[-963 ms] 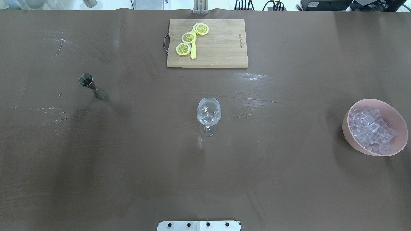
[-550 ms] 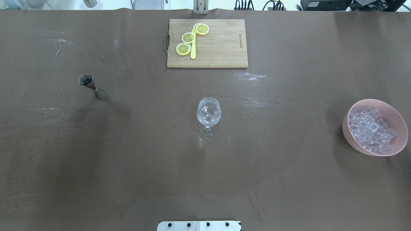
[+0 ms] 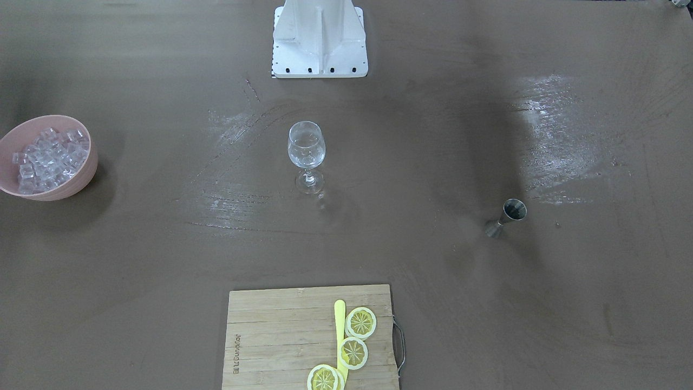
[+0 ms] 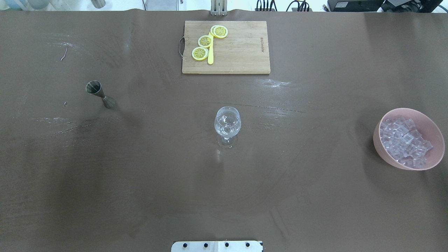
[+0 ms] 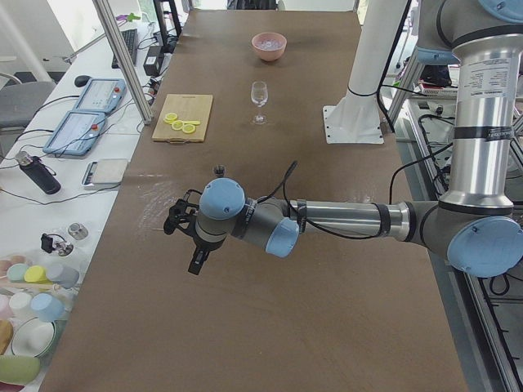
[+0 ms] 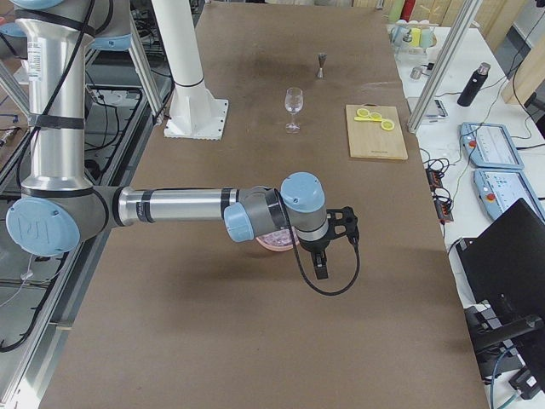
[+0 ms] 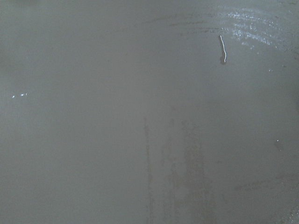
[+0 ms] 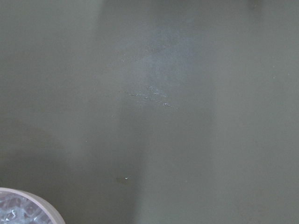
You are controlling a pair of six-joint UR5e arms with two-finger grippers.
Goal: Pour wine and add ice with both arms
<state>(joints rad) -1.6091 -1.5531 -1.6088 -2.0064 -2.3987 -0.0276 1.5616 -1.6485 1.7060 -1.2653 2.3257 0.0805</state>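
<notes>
Risks, as I judge them:
- The clear stemmed wine glass (image 4: 227, 124) stands upright on a small foot. A brush from either wrist, or a cube dropped from too high, could tip it.
- The ice (image 4: 404, 140), small clear glassy cubes, looks slick. A shallow pinch could squirt one out onto the brown table (image 4: 315, 196).
- The small steel hourglass jigger (image 4: 99, 93), well to the glass's left, is narrow-waisted. An off-centre grasp could topple it.
- If both arms reach the glass together, they could clash.

The ice is heaped in the pink round bowl (image 4: 409, 110), well to the glass's right. In the side view the right gripper (image 6: 319, 256) hangs just beside that bowl, and its wrist camera catches only part of the rim and some ice. The left gripper (image 5: 180, 220) hangs near the jigger. I cannot tell the finger spread of either.
</notes>
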